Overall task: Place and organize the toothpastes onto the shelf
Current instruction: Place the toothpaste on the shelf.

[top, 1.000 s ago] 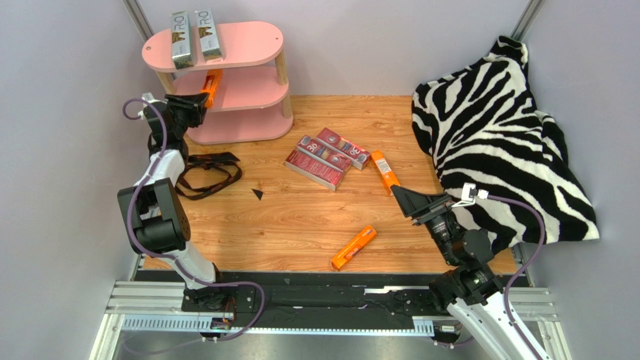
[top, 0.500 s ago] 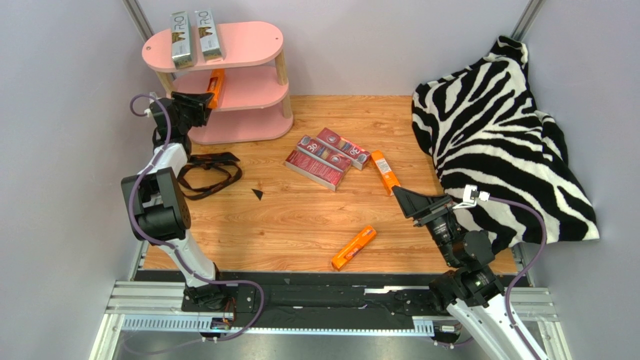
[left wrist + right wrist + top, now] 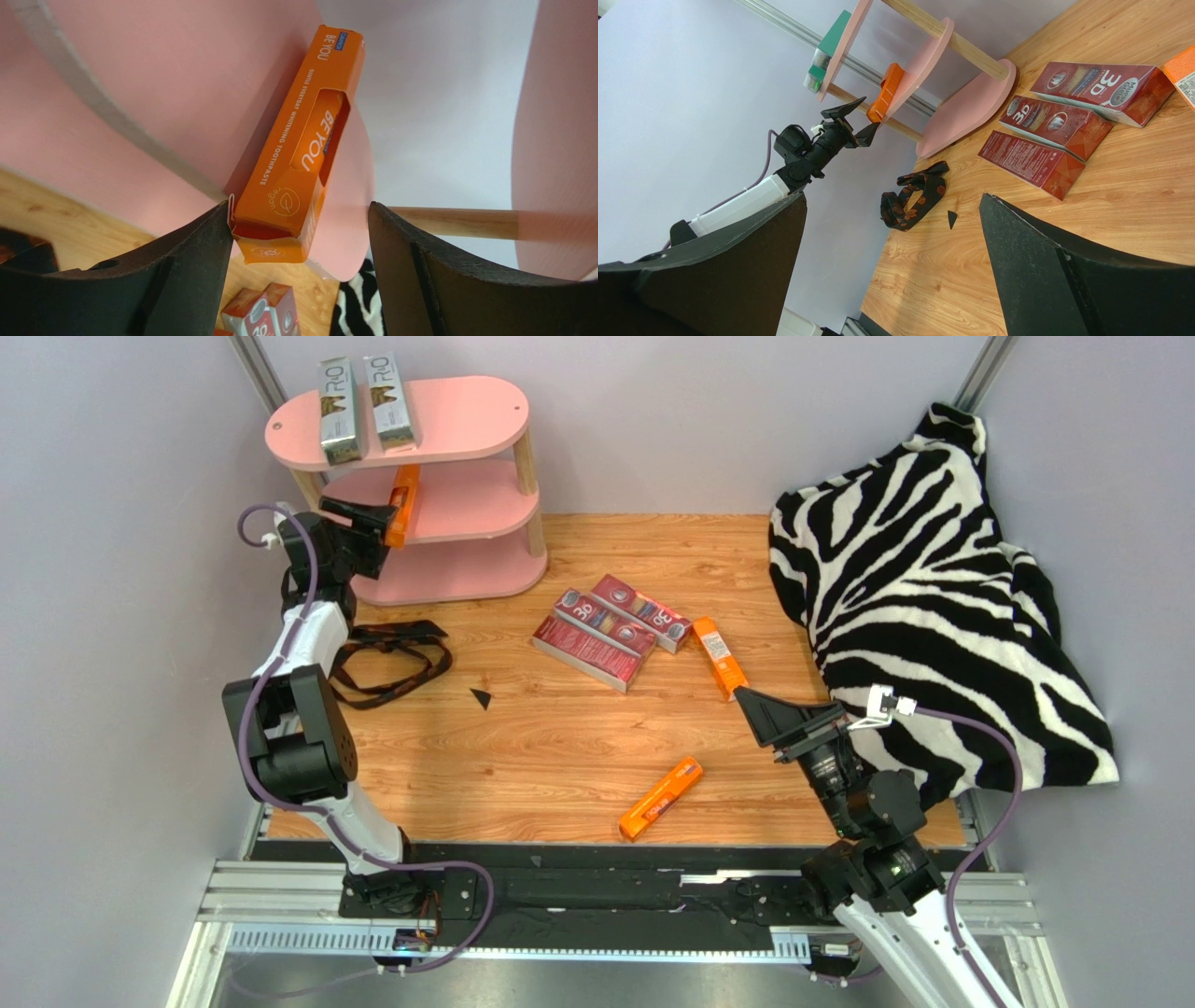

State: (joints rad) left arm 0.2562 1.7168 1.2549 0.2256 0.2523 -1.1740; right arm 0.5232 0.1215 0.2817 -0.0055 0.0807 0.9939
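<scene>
The pink shelf stands at the back left, with two silver-grey toothpastes on its top board. An orange toothpaste lies on the middle board. My left gripper is open around its near end: one finger touches the carton and the other stands apart. Three dark red toothpastes lie mid-table, with an orange one beside them and another nearer me. My right gripper hangs open over the table, holding nothing.
A black strap lies in front of the shelf, with a small black triangle on the wood nearby. The zebra-print cloth is heaped over the right side. Pale wooden pegs join the shelf boards.
My left jaws have opened and let go of the orange carton, which now rests on the middle board. The right arm has barely moved.
</scene>
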